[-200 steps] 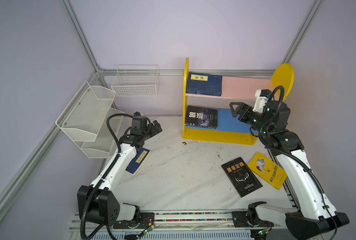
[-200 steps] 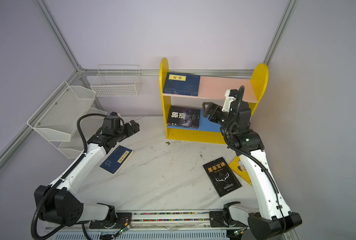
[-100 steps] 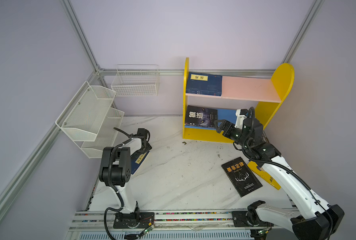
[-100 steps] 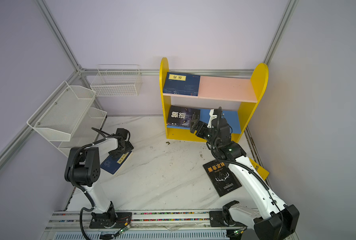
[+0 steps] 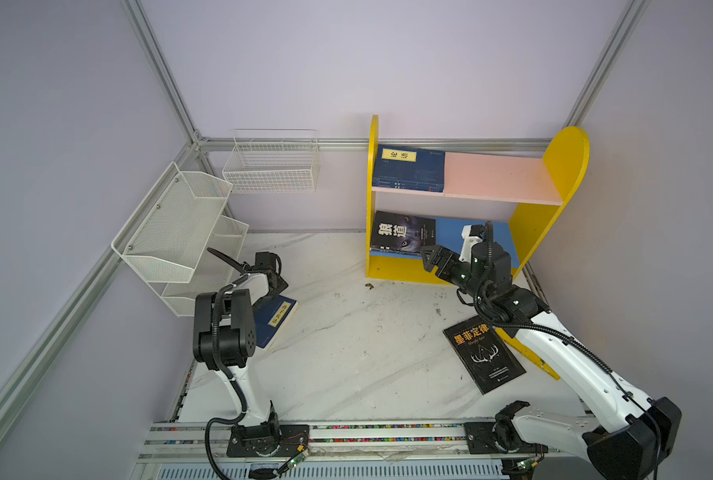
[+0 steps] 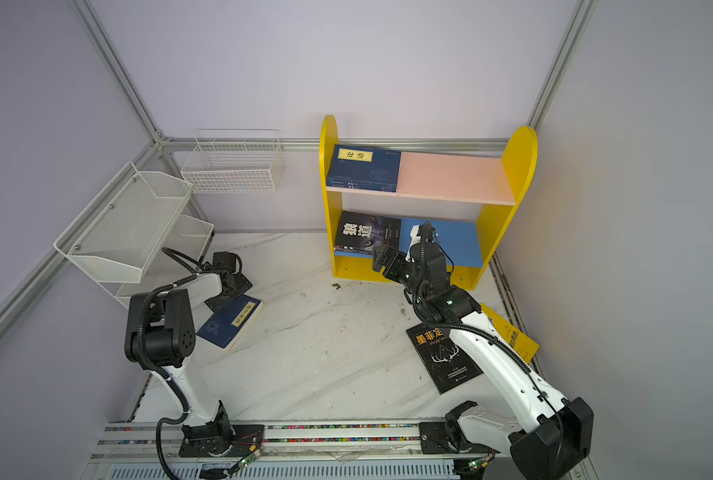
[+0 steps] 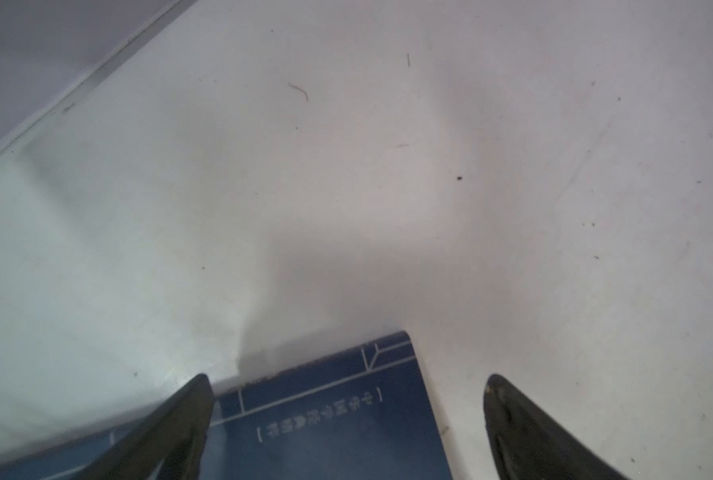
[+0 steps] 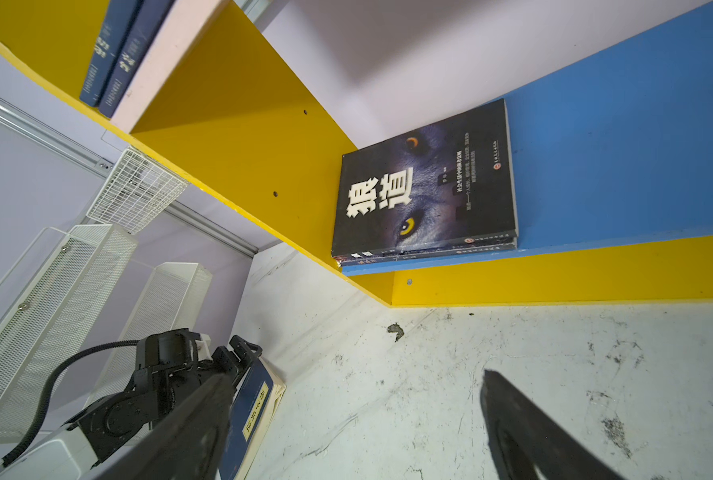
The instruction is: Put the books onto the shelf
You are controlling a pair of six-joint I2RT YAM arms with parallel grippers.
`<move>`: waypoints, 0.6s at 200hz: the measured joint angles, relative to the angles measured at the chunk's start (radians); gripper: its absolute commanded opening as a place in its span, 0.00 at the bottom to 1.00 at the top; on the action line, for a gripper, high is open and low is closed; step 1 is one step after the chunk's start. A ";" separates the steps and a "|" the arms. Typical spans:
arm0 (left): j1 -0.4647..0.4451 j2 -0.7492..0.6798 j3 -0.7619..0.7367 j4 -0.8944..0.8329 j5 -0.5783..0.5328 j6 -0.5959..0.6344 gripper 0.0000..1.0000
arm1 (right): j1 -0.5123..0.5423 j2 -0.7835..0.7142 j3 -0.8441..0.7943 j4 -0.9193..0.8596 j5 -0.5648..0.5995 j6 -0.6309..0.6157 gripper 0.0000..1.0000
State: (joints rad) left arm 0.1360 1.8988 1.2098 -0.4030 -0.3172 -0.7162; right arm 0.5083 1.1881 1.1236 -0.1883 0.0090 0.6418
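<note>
The task looks roughly half done. On the shelf (image 5: 566, 166) at upper right, thin navy books (image 5: 408, 170) lie flat on the pink board, and black paperbacks (image 5: 402, 232) are stacked on the blue board. Three are not yet shelved on the scuffed marble table (image 5: 367, 332): a navy book (image 5: 277, 322) at centre left, a glossy black book (image 5: 483, 353) at lower right, and a yellow book (image 6: 512, 338) partly under the arm. The left gripper (image 7: 348, 376) hangs with jaws apart over the navy book's corner. The right gripper (image 8: 354, 374), wide and empty, faces the blue board.
</note>
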 measured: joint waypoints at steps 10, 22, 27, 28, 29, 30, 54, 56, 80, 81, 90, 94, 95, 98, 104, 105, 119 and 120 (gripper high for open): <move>0.019 0.004 0.000 -0.002 0.032 0.008 1.00 | 0.002 0.017 0.002 0.002 0.000 0.000 0.95; 0.034 0.016 0.000 -0.003 0.066 0.017 1.00 | 0.003 0.031 0.003 0.005 0.000 0.000 0.95; 0.042 0.021 0.000 0.000 0.076 0.022 0.99 | 0.004 0.036 0.003 0.005 0.000 0.000 0.95; 0.042 0.022 0.000 0.000 0.077 0.023 1.00 | 0.004 0.036 0.003 0.005 0.000 0.000 0.95; 0.043 0.024 0.001 0.001 0.081 0.022 1.00 | 0.004 0.037 0.003 0.005 0.000 0.000 0.95; 0.045 0.024 0.002 0.001 0.082 0.022 0.99 | 0.004 0.037 0.003 0.005 0.000 0.000 0.95; 0.064 0.035 0.029 -0.021 0.132 0.031 1.00 | 0.005 0.045 0.008 0.013 0.000 -0.001 0.95; 0.065 0.035 0.029 -0.022 0.136 0.031 1.00 | 0.005 0.045 0.008 0.013 0.000 -0.001 0.95; 0.066 0.032 0.029 -0.021 0.177 0.027 1.00 | 0.005 0.049 0.012 0.020 0.000 -0.003 0.95; 0.066 0.032 0.029 -0.021 0.179 0.027 1.00 | 0.005 0.050 0.012 0.020 0.000 -0.003 0.95; 0.064 0.025 0.020 -0.009 0.205 0.019 1.00 | 0.005 0.050 0.012 0.020 0.000 -0.004 0.95; 0.064 0.021 0.014 -0.002 0.214 0.015 1.00 | 0.005 0.050 0.012 0.020 0.000 -0.004 0.95; 0.063 0.019 0.012 0.001 0.218 0.013 1.00 | 0.006 0.050 0.012 0.020 0.000 -0.004 0.95; 0.059 0.014 0.005 0.007 0.227 0.009 1.00 | 0.006 0.050 0.012 0.020 0.000 -0.004 0.95; 0.051 0.005 -0.009 0.020 0.244 -0.006 1.00 | 0.006 0.050 0.012 0.020 0.000 -0.004 0.95; 0.050 0.004 -0.011 0.022 0.246 -0.008 1.00 | 0.006 0.050 0.012 0.020 0.000 -0.004 0.95; 0.013 -0.022 -0.048 0.059 0.292 -0.063 1.00 | 0.006 0.050 0.011 0.021 0.000 -0.004 0.95; 0.011 -0.023 -0.050 0.061 0.295 -0.067 1.00 | 0.006 0.050 0.011 0.021 0.000 -0.004 0.95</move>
State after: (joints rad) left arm 0.1467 1.8755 1.1595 -0.3420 -0.0219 -0.7834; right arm 0.5144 1.2385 1.1347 -0.1673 0.0086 0.6380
